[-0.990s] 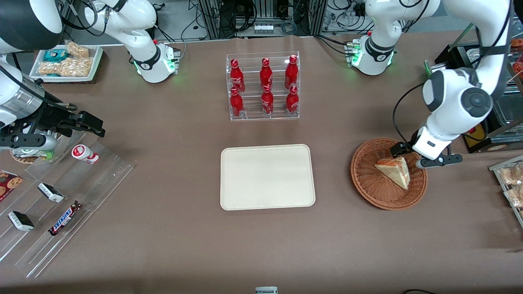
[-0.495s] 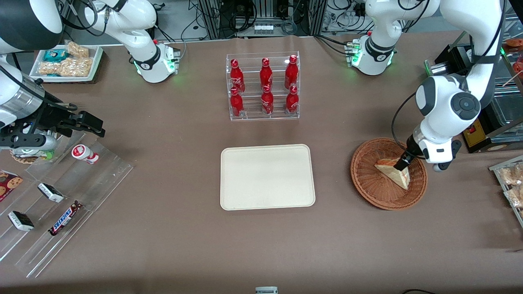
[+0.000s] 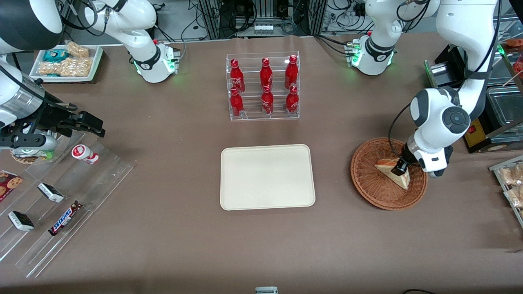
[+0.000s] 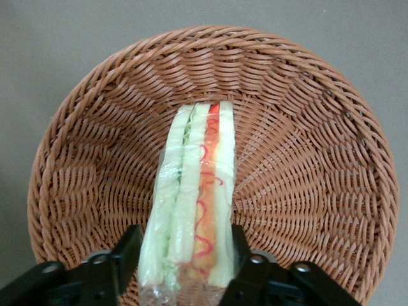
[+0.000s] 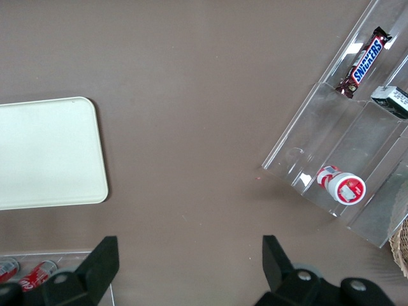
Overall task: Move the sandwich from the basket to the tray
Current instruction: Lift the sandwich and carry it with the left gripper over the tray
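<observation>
The sandwich [image 3: 397, 177], a pale bread wedge with red, orange and green filling in clear wrap, lies in the reddish-brown wicker basket [image 3: 367, 179] toward the working arm's end of the table. My left gripper [image 3: 401, 166] is down in the basket at the sandwich's wide end. In the left wrist view the gripper [image 4: 186, 255] has one black finger against each bread face of the sandwich [image 4: 197, 185], shut on it, and the basket's weave [image 4: 306, 127] shows all around. The cream tray [image 3: 267, 176] lies at the table's middle with nothing on it.
A clear rack of red bottles [image 3: 263, 87] stands farther from the camera than the tray. Clear acrylic racks with snack bars [image 3: 61, 192] and a white snack tray [image 3: 67, 61] lie toward the parked arm's end. Packaged snacks [image 3: 510, 179] and dark boxes [image 3: 476, 134] lie beside the basket.
My left gripper has swung round and come down into the basket, from beside the sandwich's wide end to astride it. The sandwich and basket have not moved.
</observation>
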### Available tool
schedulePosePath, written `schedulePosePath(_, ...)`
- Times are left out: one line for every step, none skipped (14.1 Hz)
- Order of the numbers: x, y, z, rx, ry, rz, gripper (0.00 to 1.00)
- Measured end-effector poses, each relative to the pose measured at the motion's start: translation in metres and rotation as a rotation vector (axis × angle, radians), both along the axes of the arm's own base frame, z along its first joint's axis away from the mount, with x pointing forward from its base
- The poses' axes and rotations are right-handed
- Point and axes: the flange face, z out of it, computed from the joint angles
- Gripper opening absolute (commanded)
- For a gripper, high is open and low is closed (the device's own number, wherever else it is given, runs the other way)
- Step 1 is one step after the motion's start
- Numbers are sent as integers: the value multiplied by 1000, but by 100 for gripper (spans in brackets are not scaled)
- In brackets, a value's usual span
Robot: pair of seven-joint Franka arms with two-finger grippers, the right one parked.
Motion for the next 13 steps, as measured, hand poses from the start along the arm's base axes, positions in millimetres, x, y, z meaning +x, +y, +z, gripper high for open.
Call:
schedulePosePath(3,0,3,0,-6,0,11)
schedulePosePath(8,-1,9,0,-4,-1,11)
schedulePosePath(14,-2,19,1,14,-2,11)
schedulePosePath(24,-4,35,2,43,-6,11)
schedulePosePath(34,-9,56,3,72,-15,11)
schedulePosePath(44,-17,78,3,94,-30,11)
schedulePosePath(52,-30,98,4,101,-53,12)
schedulePosePath(60,-52,111,5,96,-86,12)
schedulePosePath(67,-78,116,5,85,-127,12)
schedulePosePath(72,-108,115,5,77,-173,12)
schedulePosePath(74,-141,108,5,76,-222,12)
schedulePosePath(74,-173,101,5,73,-268,12)
schedulePosePath(74,-206,94,2,60,-314,13)
